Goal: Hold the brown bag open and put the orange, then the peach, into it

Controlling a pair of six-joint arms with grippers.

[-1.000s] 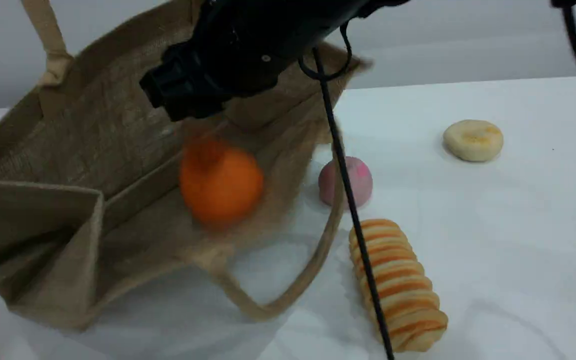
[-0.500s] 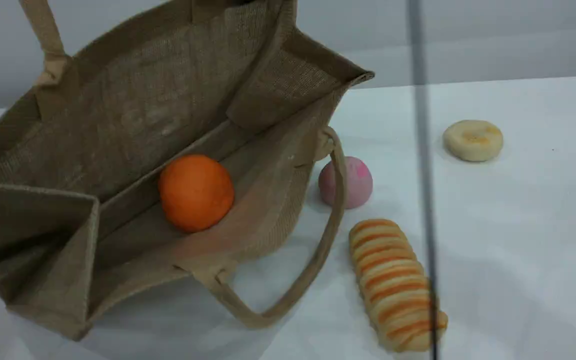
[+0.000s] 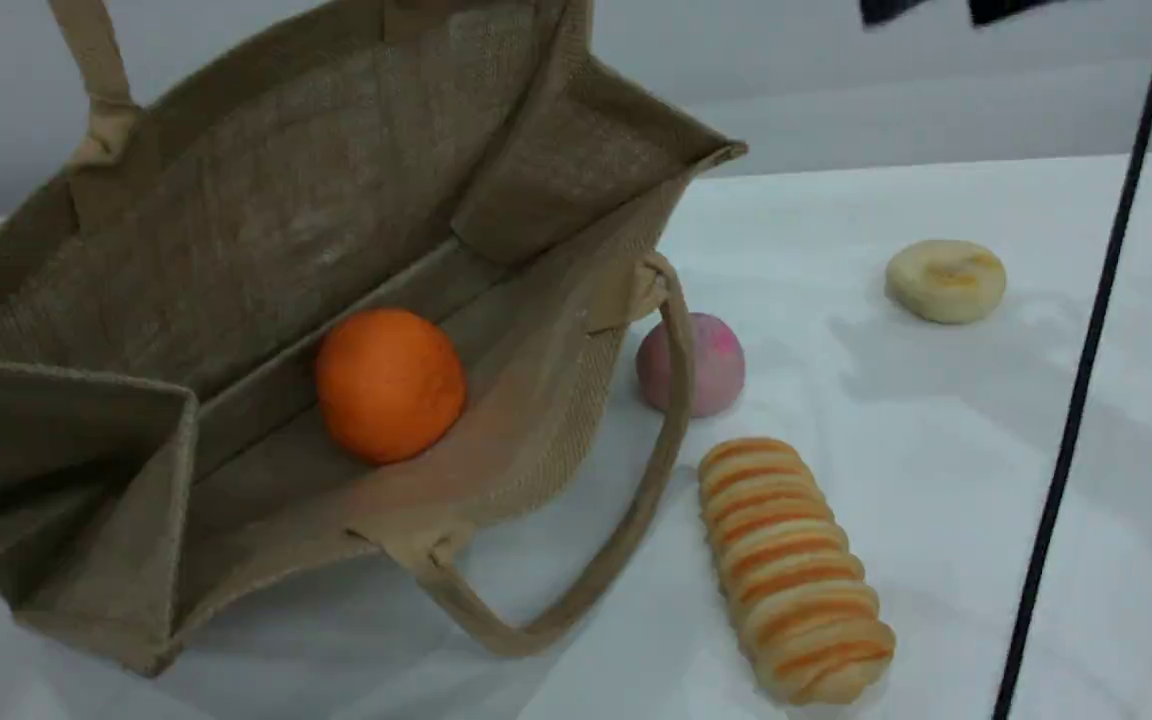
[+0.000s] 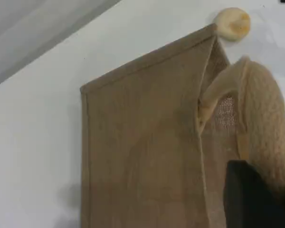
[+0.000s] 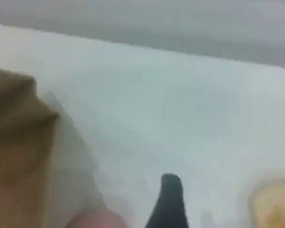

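Note:
The brown bag (image 3: 266, 220) stands tilted with its mouth wide open. The orange (image 3: 391, 385) lies inside it on the lower wall. The pink peach (image 3: 706, 365) rests on the table just right of the bag, partly behind the loose handle (image 3: 651, 480). In the left wrist view my left gripper's dark fingertip (image 4: 254, 197) is shut on the bag's other beige handle (image 4: 261, 114) and holds it up. My right gripper (image 3: 946, 8) shows only as two dark tips, apart and empty, at the top edge, high above the table. Its fingertip (image 5: 170, 199) shows in the blurred right wrist view.
A striped bread loaf (image 3: 796, 570) lies in front of the peach. A flat pale bun (image 3: 946, 280) sits at the back right. A black cable (image 3: 1086, 370) hangs down the right side. The table (image 3: 936, 450) is white.
My right gripper let go of the orange, which settled inside the bag. The right arm then rose and swung right, out of the bag's mouth. The bag stays held.

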